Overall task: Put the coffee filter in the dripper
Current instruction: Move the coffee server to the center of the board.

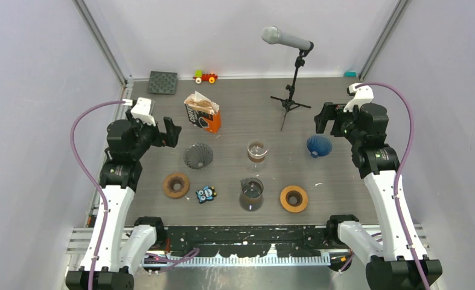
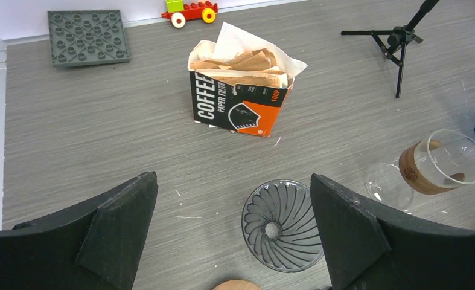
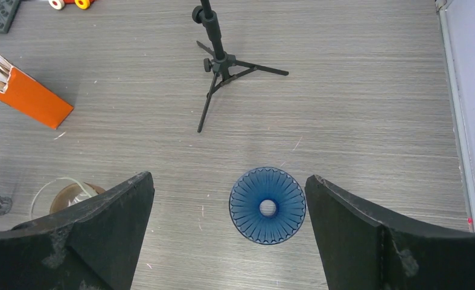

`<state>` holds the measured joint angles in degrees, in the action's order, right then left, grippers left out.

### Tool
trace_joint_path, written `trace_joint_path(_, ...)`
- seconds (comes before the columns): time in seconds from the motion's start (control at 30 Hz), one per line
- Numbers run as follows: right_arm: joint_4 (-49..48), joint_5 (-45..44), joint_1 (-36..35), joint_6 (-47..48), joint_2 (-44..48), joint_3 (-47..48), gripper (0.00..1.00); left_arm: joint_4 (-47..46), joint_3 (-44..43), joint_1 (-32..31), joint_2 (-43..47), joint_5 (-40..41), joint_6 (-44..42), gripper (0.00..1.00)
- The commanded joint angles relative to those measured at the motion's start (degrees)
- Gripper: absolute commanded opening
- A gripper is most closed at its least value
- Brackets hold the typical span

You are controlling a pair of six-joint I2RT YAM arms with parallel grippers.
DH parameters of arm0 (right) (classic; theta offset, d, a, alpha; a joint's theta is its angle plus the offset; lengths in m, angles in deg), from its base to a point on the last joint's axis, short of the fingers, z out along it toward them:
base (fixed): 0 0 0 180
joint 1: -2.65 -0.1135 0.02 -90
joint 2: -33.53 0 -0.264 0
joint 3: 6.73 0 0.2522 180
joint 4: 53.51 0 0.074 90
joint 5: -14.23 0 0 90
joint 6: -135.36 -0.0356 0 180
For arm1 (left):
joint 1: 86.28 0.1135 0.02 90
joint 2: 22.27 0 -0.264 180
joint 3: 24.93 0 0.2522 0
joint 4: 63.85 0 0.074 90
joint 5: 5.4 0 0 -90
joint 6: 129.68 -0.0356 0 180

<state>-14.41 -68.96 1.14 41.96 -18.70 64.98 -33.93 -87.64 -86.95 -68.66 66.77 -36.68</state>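
Observation:
A black and orange box of coffee filters stands open at the back of the table, brown paper filters sticking out of its top. A grey ribbed dripper lies on the table; in the left wrist view the grey dripper sits just inside the right finger. A blue dripper lies at the right and shows between the right gripper's jaws as the blue dripper. My left gripper is open and empty, raised above the table. My right gripper is open and empty too.
A glass carafe with a brown collar and a darker glass carafe stand mid-table. Two wooden rings lie near the front, a small toy between them. A microphone stand, grey studded plate and toy car sit at the back.

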Motion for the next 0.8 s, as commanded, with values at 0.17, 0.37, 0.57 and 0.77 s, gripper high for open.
trace_joint_path(0.17, -1.5, 0.8, -0.2, 1.7, 1.1, 0.3, 1.00, -1.6, 0.2, 2.0, 1.0, -0.9, 0.2, 1.00)
trace_joint_path(0.37, -1.2, 2.4, -0.3, 2.4, 0.8, 0.1, 1.00, -1.6, 0.2, 2.5, 1.0, -0.9, 0.1, 1.00)
trace_joint_path(0.57, -0.6, 5.1, -0.2, 3.1, 0.8, 0.1, 1.00, -1.6, 0.3, 2.8, 1.1, -1.0, -0.2, 1.00)
trace_joint_path(0.77, 3.9, 18.1, -0.2, 11.6, 0.6, -0.4, 1.00, -1.2, 0.1, 2.9, 0.1, -1.2, -0.9, 1.00)
